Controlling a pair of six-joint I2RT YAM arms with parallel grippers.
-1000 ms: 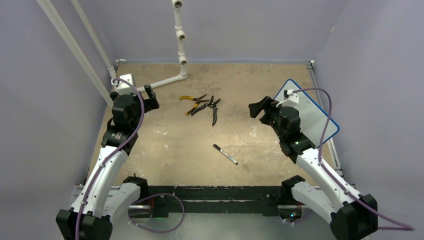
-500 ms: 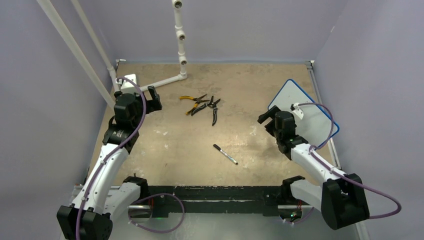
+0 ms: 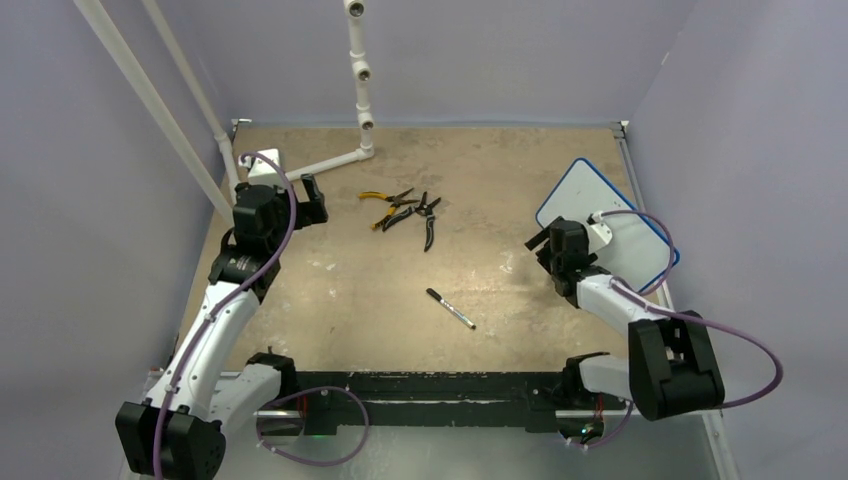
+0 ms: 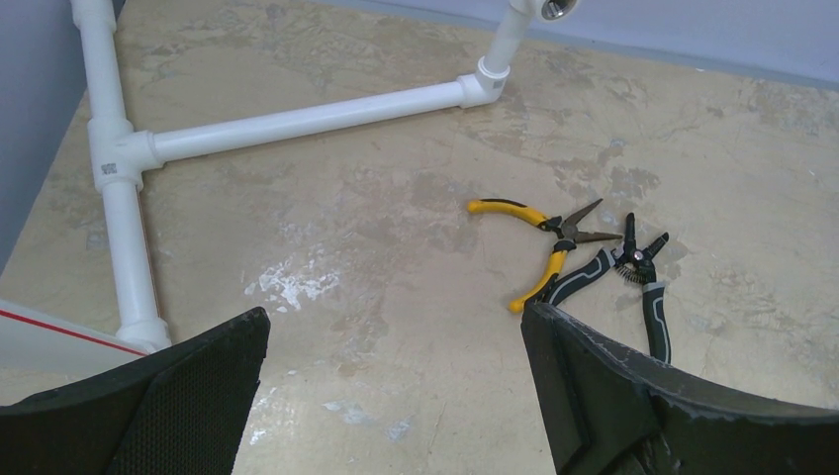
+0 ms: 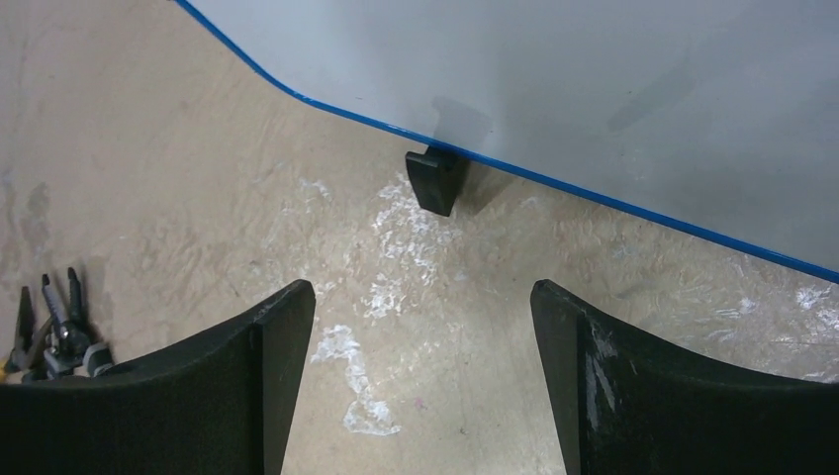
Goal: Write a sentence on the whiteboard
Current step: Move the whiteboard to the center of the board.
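Two pairs of jaws, both empty and spread wide, and nothing written that I can see. From above, the whiteboard [image 3: 590, 190] sits at the far right of the table [image 3: 330, 290] with my right jaws just beside its near-left edge, while the marker [image 3: 450, 308] lies mid-table, well apart from both pairs. I judge that taking hold of the whiteboard is the step in hand. I should close squarely on it, so the jaws can hold the board at a steady angle. My left wrist view shows the left jaws open over bare table, with yellow pliers [image 4: 539, 237] and black cutters [image 4: 638, 287] beyond them and no board in sight. My right wrist view shows the board's blue edge crossing ahead of my parted right jaws, its black foot [image 5: 435, 180] just beyond the gap, untouched.
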